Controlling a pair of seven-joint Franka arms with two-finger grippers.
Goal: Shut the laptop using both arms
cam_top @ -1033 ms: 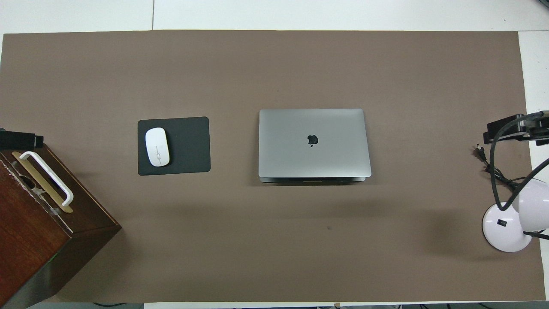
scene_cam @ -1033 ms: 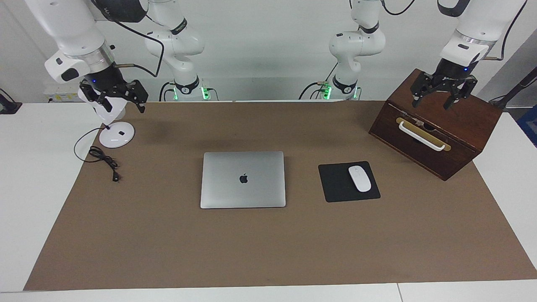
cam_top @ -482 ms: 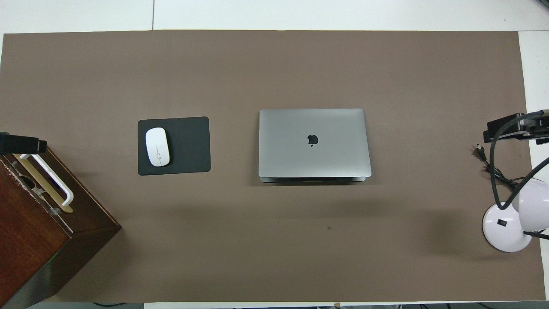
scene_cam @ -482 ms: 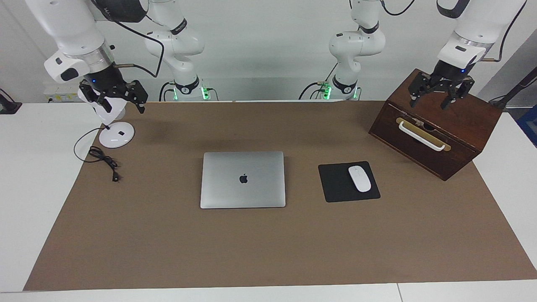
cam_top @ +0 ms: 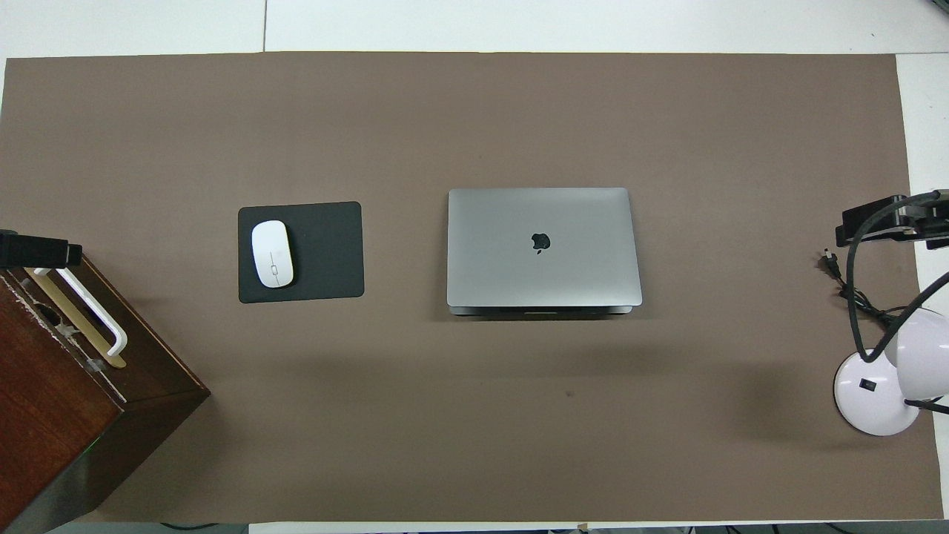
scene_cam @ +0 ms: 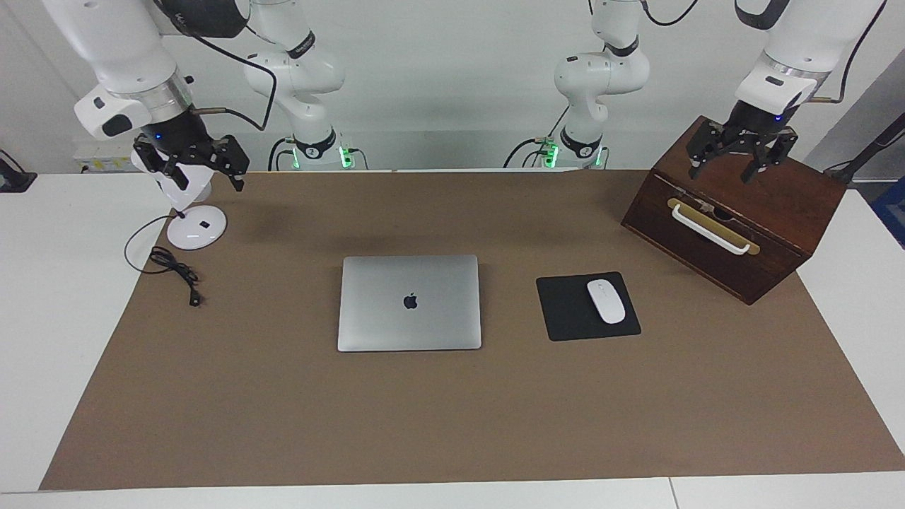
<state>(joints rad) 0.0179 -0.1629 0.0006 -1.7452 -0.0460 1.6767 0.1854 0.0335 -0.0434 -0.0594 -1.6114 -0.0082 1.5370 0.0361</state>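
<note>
Nearest the robots, both arms are raised at the two ends of the table. The right gripper (scene_cam: 191, 164) hangs over a white desk lamp (scene_cam: 196, 227) at the right arm's end, its jaws spread wide and holding nothing. The left gripper (scene_cam: 739, 153) hangs over a dark wooden box (scene_cam: 771, 233) with a white handle at the left arm's end, its jaws also spread wide and empty. Neither gripper touches anything.

Farther from the robots, in the middle of the brown mat that covers the table (scene_cam: 42, 297), lies the laptop (scene_cam: 409, 302). It is silver-grey, its lid is flat down with the dark logo facing up, and it already looks closed. Its long axis runs across the table from one arm's end to the other. It sits well apart from both grippers but closer to the right one, so the right arm appears clearly nearer; each would have to reach inward and forward to meet the lid.

Beside the laptop, toward the left arm's end, a white mouse (scene_cam: 606, 301) rests on a black mouse pad (scene_cam: 565, 311).
</note>
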